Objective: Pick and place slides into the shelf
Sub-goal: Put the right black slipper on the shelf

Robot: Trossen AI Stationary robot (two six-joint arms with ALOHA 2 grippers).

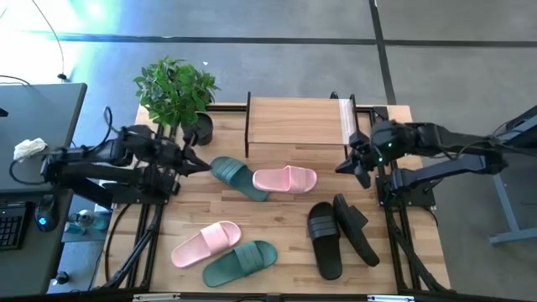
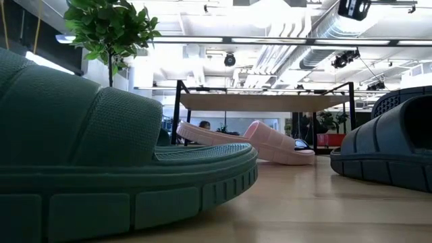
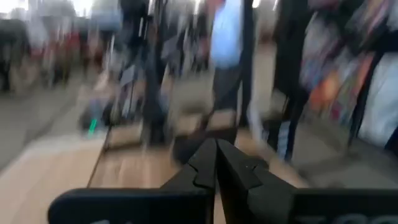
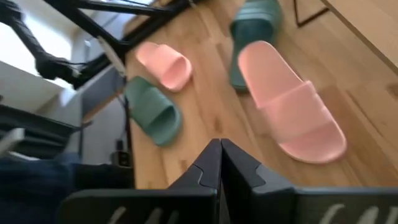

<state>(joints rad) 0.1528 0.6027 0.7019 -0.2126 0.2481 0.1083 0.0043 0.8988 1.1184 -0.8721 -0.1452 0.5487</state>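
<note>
Six slides lie on the slatted tabletop, the rightmost black one tipped on its side. One dark green slide (image 1: 237,176) and one pale pink slide (image 1: 285,179) are in front of the shelf (image 1: 294,122). Another pink slide (image 1: 206,243) and another green one (image 1: 241,262) are near the front. Two black slides (image 1: 336,235) are at the right. My left gripper (image 1: 200,164) hovers shut just left of the far green slide, holding nothing. My right gripper (image 1: 346,166) hovers shut, right of the far pink slide (image 4: 289,102), also holding nothing.
A potted plant (image 1: 176,88) stands at the table's far left corner, beside the shelf. The shelf's black frame posts (image 1: 248,126) mark its open front. Bare boards (image 1: 277,222) show between the two groups of slides. In the low view the near green slide (image 2: 101,169) fills the foreground.
</note>
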